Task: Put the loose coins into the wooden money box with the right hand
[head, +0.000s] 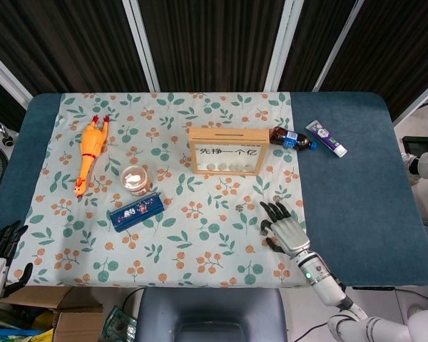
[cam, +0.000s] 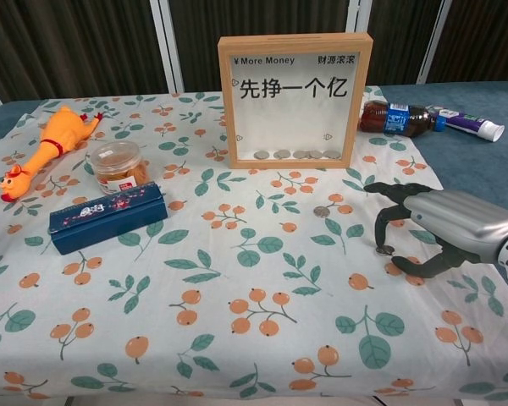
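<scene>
The wooden money box (head: 225, 131) (cam: 295, 44) stands upright at mid-table, with several coins lying at its bottom behind the clear pane. One loose coin (cam: 322, 211) (head: 238, 206) lies on the floral cloth in front of it. A second coin (cam: 383, 249) lies under a fingertip of my right hand (cam: 444, 228) (head: 285, 228). That hand rests palm-down at the cloth's right edge with its fingers spread and its thumb well away from the coin; it holds nothing. My left hand (head: 1, 246) hangs off the table's near-left corner, empty, fingers apart.
A rubber chicken (cam: 42, 152), a small jar (cam: 118, 165) and a long blue box (cam: 106, 216) lie on the left of the cloth. A cola bottle (cam: 398, 118) and a toothpaste tube (cam: 467, 124) lie right of the money box.
</scene>
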`<state>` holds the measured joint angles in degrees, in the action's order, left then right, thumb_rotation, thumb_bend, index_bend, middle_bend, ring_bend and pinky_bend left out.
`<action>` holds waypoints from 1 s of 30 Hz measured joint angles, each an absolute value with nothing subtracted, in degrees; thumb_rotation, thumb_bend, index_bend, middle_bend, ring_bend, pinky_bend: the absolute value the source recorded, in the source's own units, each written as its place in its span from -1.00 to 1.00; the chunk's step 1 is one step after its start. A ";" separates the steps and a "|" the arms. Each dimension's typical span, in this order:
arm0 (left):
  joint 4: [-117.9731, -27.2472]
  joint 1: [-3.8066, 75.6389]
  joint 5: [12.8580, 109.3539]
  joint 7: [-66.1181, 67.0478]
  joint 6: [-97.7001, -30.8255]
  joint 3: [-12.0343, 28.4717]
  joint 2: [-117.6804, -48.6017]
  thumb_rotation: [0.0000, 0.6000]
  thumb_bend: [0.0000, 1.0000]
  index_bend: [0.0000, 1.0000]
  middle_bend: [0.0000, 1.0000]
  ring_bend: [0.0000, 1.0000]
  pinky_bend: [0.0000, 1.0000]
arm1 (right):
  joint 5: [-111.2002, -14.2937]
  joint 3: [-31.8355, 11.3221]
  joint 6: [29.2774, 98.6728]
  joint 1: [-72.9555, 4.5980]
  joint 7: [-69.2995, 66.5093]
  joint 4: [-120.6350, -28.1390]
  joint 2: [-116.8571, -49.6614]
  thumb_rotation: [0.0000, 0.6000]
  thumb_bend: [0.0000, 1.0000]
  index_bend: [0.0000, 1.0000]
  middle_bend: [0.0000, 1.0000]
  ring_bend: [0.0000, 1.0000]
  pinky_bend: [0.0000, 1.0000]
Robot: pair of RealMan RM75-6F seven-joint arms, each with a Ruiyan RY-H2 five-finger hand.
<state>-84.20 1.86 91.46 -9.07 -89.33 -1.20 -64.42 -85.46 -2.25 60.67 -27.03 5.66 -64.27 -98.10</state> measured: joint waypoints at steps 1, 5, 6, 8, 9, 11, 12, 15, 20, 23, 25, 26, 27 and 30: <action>-84.18 1.82 91.33 -9.13 -89.39 -1.13 -64.41 1.00 -0.12 -1.00 -1.00 -1.00 -1.00 | -85.32 -2.33 60.56 -27.13 5.82 -64.19 -98.20 1.00 0.10 0.20 -0.79 -1.00 -1.00; -84.06 1.57 90.80 -9.31 -89.72 -0.84 -64.41 1.00 -0.12 -1.00 -1.00 -1.00 -1.00 | -84.72 -2.62 60.04 -27.51 6.50 -63.83 -98.64 1.00 0.10 0.21 -0.79 -1.00 -1.00; -84.03 1.51 90.73 -9.41 -89.81 -0.79 -64.38 1.00 -0.12 -1.00 -1.00 -1.00 -1.00 | -84.57 -2.68 59.88 -27.64 6.52 -63.83 -98.73 1.00 0.10 0.21 -0.79 -1.00 -1.00; -83.98 1.41 90.67 -9.53 -89.96 -0.73 -64.35 1.00 -0.12 -1.00 -1.00 -1.00 -1.00 | -84.45 -2.76 59.78 -27.82 6.75 -63.76 -98.89 1.00 0.10 0.21 -0.79 -1.00 -1.00; -83.95 1.37 90.69 -9.60 -90.01 -0.73 -64.33 1.00 -0.12 -1.00 -1.00 -1.00 -1.00 | -84.39 -2.80 59.75 -27.91 6.86 -63.74 -98.98 1.00 0.10 0.21 -0.79 -1.00 -1.00; -83.91 1.33 90.79 -9.80 -90.13 -0.75 -64.29 1.00 -0.12 -1.00 -1.00 -1.00 -1.00 | -84.32 -2.86 59.84 -28.01 6.97 -63.79 -99.12 1.00 0.10 0.23 -0.78 -1.00 -1.00; -83.86 1.28 90.89 -9.94 -90.28 -0.76 -64.27 1.00 -0.12 -1.00 -1.00 -1.00 -1.00 | -84.32 -2.88 59.93 -28.03 7.01 -63.81 -99.16 1.00 0.10 0.23 -0.78 -1.00 -1.00; -83.73 1.17 91.07 -10.19 -90.57 -0.77 -64.25 1.00 -0.12 -1.00 -1.00 -1.00 -1.00 | -84.33 -2.92 60.33 -28.04 6.88 -63.90 -99.24 1.00 0.10 0.24 -0.77 -1.00 -1.00; -83.46 1.12 91.19 -10.54 -90.67 -0.75 -64.30 1.00 -0.12 -1.00 -1.00 -1.00 -1.00 | -84.38 -3.02 60.99 -28.06 6.87 -63.60 -99.57 1.00 0.10 0.37 -0.69 -1.00 -1.00; -83.32 1.08 91.25 -10.57 -90.85 -0.69 -64.38 1.00 -0.12 -1.00 -1.00 -1.00 -1.00 | -84.22 -3.12 61.04 -28.17 7.49 -63.31 -99.89 1.00 0.10 0.42 -0.66 -1.00 -1.00; -83.24 1.02 91.22 -10.78 -90.98 -0.64 -64.41 1.00 -0.12 -1.00 -1.00 -1.00 -1.00 | -83.96 -3.25 60.98 -28.28 7.67 -63.25 -100.08 1.00 0.10 0.43 -0.65 -1.00 -1.00; -83.20 0.98 91.19 -10.85 -91.06 -0.61 -64.42 1.00 -0.12 -1.00 -1.00 -1.00 -1.00 | -83.92 -3.31 61.00 -28.31 7.61 -63.33 -100.09 1.00 0.10 0.43 -0.65 -1.00 -1.00; -83.13 0.93 91.20 -10.91 -91.18 -0.59 -64.43 1.00 -0.12 -1.00 -1.00 -1.00 -1.00 | -83.92 -3.33 61.06 -28.35 7.56 -63.39 -100.07 1.00 0.10 0.43 -0.65 -1.00 -1.00; -82.96 0.89 91.42 -11.05 -91.28 -0.65 -64.45 1.00 -0.12 -1.00 -1.00 -1.00 -1.00 | -83.97 -3.43 61.48 -28.37 7.53 -63.64 -99.91 1.00 0.10 0.44 -0.65 -1.00 -1.00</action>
<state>-82.96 0.89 91.42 -11.05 -91.28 -0.65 -64.45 -83.97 -3.43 61.48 -28.37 7.53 -63.64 -99.91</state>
